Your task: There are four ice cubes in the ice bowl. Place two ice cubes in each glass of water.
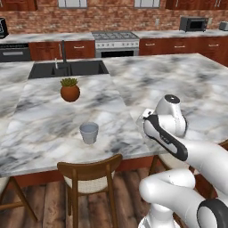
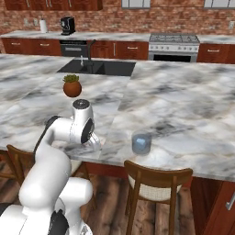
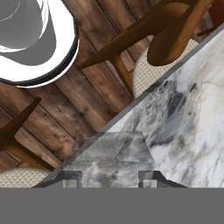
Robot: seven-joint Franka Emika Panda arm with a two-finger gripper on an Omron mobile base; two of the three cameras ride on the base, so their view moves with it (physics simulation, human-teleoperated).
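Gripper low at the counter edge, ice cube in hand.

Left base view: short grey-blue translucent glass [image 1: 89, 132] stands alone near the marble counter's [image 1: 53, 116] front edge. Right base view: second matching glass [image 2: 141, 143] sits beside my arm. Hand view: my gripper [image 3: 108, 178] is closed, apparently on an ice cube. I judge I must carry the ice cube to a glass next.

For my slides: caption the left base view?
White arm folded low at the marble counter's edge, near a glass of water and potted plant.

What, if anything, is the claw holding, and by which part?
The claw is shut on one ice cube, gripping the pale translucent cube by two opposite sides between its finger tips.
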